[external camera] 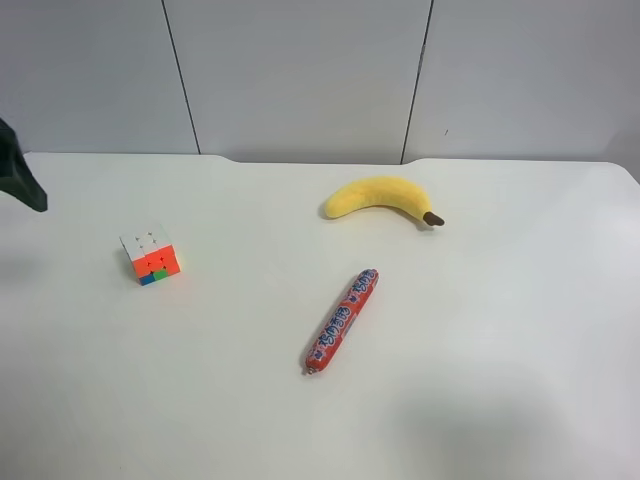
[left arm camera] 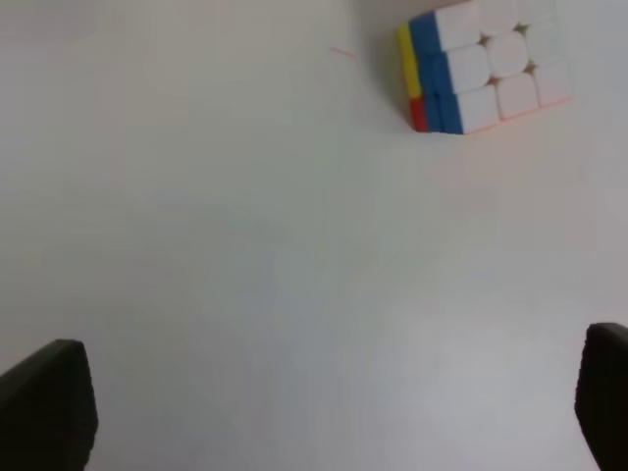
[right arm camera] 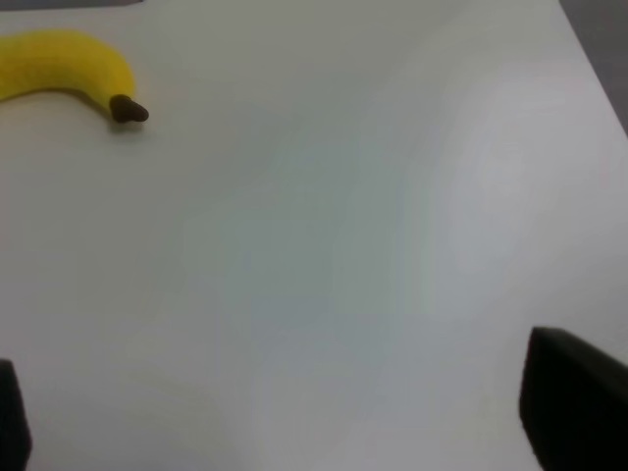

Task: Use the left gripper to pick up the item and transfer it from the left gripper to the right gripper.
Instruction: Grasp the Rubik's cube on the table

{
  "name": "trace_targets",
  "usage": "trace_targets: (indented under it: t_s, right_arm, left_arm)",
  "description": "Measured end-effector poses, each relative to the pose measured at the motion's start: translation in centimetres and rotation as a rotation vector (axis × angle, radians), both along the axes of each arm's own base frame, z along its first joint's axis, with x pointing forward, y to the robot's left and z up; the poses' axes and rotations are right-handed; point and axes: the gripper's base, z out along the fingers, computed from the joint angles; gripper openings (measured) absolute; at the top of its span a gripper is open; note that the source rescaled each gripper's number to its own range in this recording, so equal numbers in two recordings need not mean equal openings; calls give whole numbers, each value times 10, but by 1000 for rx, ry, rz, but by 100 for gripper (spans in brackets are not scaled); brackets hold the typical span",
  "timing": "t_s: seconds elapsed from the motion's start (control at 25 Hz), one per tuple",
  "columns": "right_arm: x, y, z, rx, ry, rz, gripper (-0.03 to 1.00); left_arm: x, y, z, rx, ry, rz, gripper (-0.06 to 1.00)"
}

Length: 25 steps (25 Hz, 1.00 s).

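White table (external camera: 330,420): a flat surface bearing three loose items, all well apart from one another. Banana (external camera: 378,194): yellow, curved, lying at about 1 o'clock from the table's centre in the exterior high view, dark stem end toward 3 o'clock. Wrapped sausage stick (external camera: 342,320): red, lying flat at about 7 o'clock from the banana, its long axis running from 1 to 7 o'clock. Puzzle cube (external camera: 151,255): resting on the table at about 9 o'clock from centre, white face up, orange and red side faces showing, touched by nothing. Left gripper (left arm camera: 324,402): fingers spread wide and holding nothing, over bare table, the cube well apart from both tips. Right gripper (right arm camera: 294,407): fingers likewise spread wide and holding nothing, the banana's stem end well apart from them. Dark arm part (external camera: 20,178): enters at the exterior high view's left edge, at about 10 o'clock from the cube.
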Motion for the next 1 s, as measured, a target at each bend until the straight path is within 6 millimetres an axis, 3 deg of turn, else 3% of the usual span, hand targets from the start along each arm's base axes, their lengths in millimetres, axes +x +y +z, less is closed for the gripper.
trace_targets:
  t_s: [0.32, 0.6, 1.0]
  right_arm:
    - [0, 0, 0, 0, 0, 0, 100]
    - [0, 0, 0, 0, 0, 0, 100]
    - [0, 0, 0, 0, 0, 0, 100]
  left_arm:
    - [35, -37, -44, -60, 75, -12, 100]
    - [58, -51, -79, -140, 107, 44, 100]
    - [103, -55, -88, -109, 124, 23, 100]
